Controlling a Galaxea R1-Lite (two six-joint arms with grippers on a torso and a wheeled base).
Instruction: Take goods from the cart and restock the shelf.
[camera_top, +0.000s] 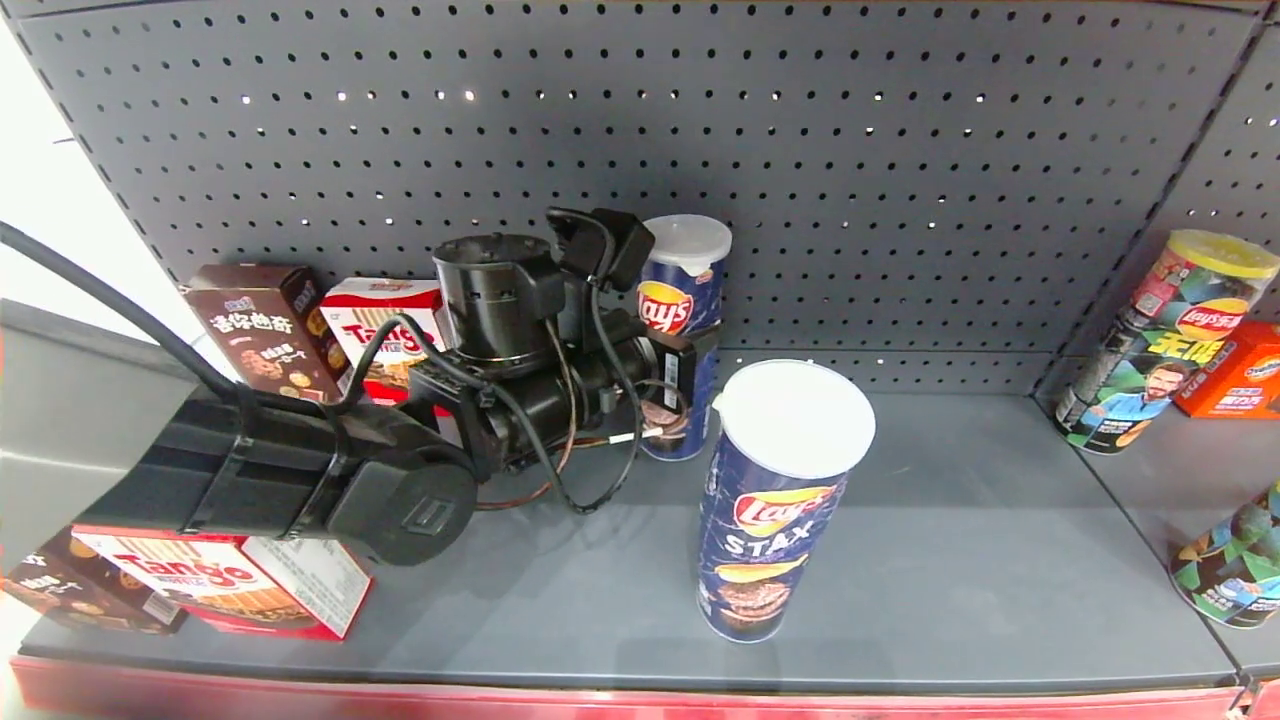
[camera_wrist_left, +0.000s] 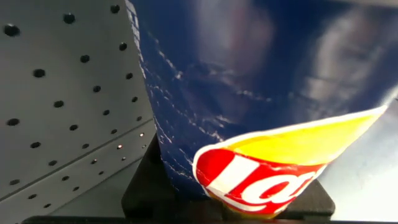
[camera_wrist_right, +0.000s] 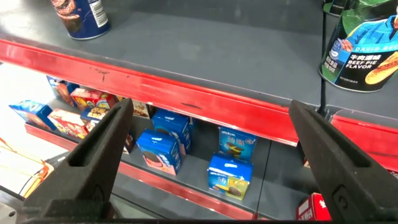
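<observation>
The black left arm (camera_top: 300, 475) enters from the left edge of the head view and stretches toward the centre, with cables looping along its wrist (camera_top: 520, 390). The left gripper (camera_top: 683, 390) is clamped around a tall dark blue chip can (camera_top: 680, 290). In the right wrist view, the right gripper (camera_wrist_right: 211, 162) has its black fingers (camera_wrist_right: 93, 162) spread wide at the lower corners.
</observation>
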